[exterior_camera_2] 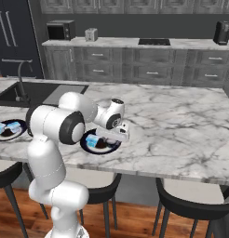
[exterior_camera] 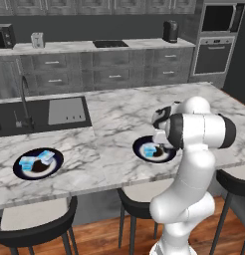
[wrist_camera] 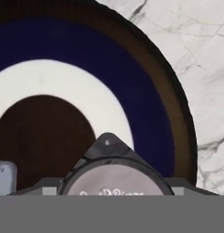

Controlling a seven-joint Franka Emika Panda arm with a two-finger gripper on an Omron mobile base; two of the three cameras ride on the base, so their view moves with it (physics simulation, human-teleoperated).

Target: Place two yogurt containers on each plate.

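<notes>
The gripper (wrist_camera: pixel 109 189) holds a yogurt cup (wrist_camera: pixel 114 175) low over the near plate (wrist_camera: pixel 150 95) by the counter's (exterior_camera: pixel 124 114) front edge, so it can drop in beside the cup (exterior_camera: pixel 151 150) already there. The far plate (exterior_camera: pixel 25 174), close to the sink (exterior_camera: pixel 40 112), has two cups (exterior_camera: pixel 36 159), so it looks done.

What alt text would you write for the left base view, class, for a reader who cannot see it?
A white robot arm reaches over a marble kitchen island, its gripper above the right plate, which holds a light-blue yogurt container. The left plate near the sink holds two yogurt containers. Black stools line the near edge.
</notes>
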